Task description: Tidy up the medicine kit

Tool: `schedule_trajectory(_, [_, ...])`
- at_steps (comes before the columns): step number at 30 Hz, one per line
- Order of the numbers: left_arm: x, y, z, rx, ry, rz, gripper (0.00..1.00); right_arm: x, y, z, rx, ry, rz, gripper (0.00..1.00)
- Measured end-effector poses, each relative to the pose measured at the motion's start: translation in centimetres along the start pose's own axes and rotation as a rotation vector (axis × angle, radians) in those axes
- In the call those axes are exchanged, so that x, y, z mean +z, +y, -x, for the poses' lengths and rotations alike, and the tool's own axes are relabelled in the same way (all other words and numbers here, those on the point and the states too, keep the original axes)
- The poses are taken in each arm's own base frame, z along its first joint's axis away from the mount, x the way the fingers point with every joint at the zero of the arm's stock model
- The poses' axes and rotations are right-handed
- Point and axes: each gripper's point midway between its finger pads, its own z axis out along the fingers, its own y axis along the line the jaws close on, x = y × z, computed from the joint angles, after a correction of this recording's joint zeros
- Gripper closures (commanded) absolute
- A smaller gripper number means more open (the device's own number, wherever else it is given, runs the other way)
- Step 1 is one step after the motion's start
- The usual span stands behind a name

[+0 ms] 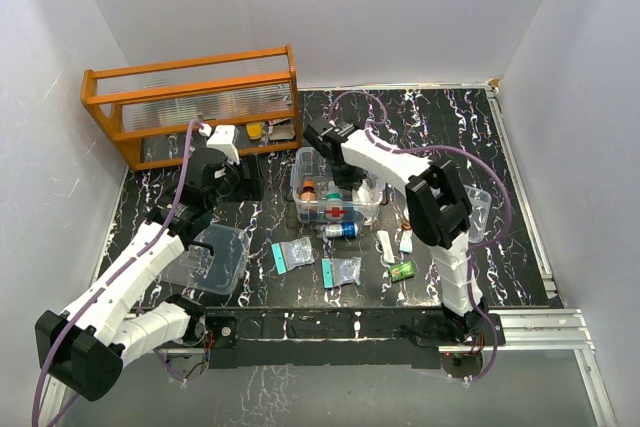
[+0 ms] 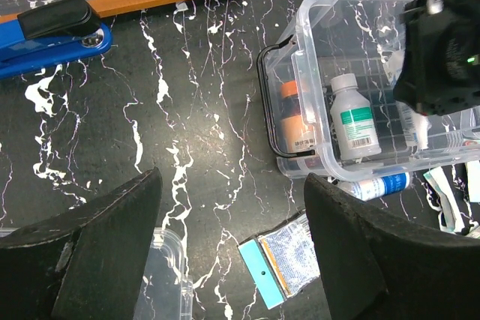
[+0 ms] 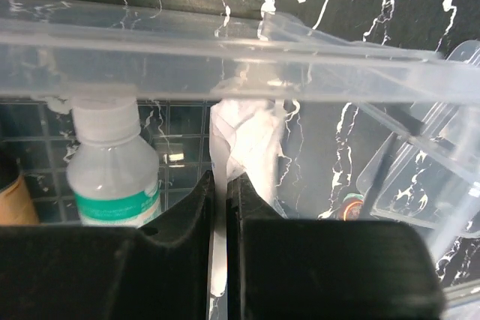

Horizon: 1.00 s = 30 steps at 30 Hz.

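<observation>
The medicine kit [image 1: 336, 209] is a clear open box with a red cross, standing mid-table. Inside it are a white bottle with a green label [image 2: 352, 119] and a brown bottle with an orange cap [image 2: 295, 114]. My right gripper [image 3: 220, 181] reaches down into the box [image 3: 225, 58] and is shut on a white crinkled packet [image 3: 244, 129] next to the white bottle [image 3: 112, 174]. My left gripper [image 2: 232, 245] hangs open over bare table left of the box, with nothing between its fingers. A clear lid [image 1: 212, 257] lies at the left.
An orange wooden rack [image 1: 195, 102] stands at the back left, with a blue stapler [image 2: 52, 35] in front of it. A teal-topped packet [image 2: 281, 264], a blue-and-white tube [image 2: 379, 185], a second packet [image 1: 342, 271], a white strip [image 1: 386, 245] and a green item [image 1: 402, 270] lie in front of the box.
</observation>
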Motion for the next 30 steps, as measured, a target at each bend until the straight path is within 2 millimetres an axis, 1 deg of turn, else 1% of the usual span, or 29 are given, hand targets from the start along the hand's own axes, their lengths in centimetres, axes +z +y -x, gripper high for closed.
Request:
schedule_trajectory(2, [0.0,0.0,-0.1,0.001,0.002,0.001,0.25,1.0,0.2,-0.6,-0.018,0.022,-0.033,0.93])
schedule_trajectory(4, [0.0,0.0,-0.1,0.001,0.002,0.001,0.25,1.6,0.7,-1.1,-0.028,0.038,-0.039,0.87])
schedule_trajectory(7, [0.0,0.0,-0.1,0.001,0.002,0.001,0.25,1.6,1.4,-1.2,-0.024,0.039,-0.013,0.76])
schedule_trajectory(10, [0.0,0.0,-0.1,0.002,0.001,0.002,0.24,1.6,2.3,-1.1,-0.009,0.037,0.032,0.67])
schedule_trajectory(13, [0.0,0.1,-0.1,0.004,0.001,0.002,0.24,1.7,2.9,-1.4,0.002,0.048,0.064,0.64])
schedule_trajectory(16, [0.0,0.1,-0.1,0.004,0.001,0.003,0.24,1.6,3.3,-1.5,0.018,0.055,0.088,0.64])
schedule_trajectory(18, [0.0,0.1,-0.1,0.004,0.001,0.004,0.24,1.4,3.4,-1.3,0.034,0.044,0.104,0.64])
schedule_trajectory(20, [0.0,0.1,-0.1,0.004,0.001,0.004,0.24,0.7,3.4,-0.9,0.052,0.026,0.122,0.64])
schedule_trajectory(23, [0.0,0.1,-0.1,0.004,0.001,0.004,0.24,-0.9,3.1,0.0,0.093,-0.022,0.158,0.63])
schedule_trajectory(30, [0.0,-0.4,-0.2,0.008,0.011,-0.025,0.24,-5.6,1.7,2.0,0.187,-0.169,0.269,0.58])
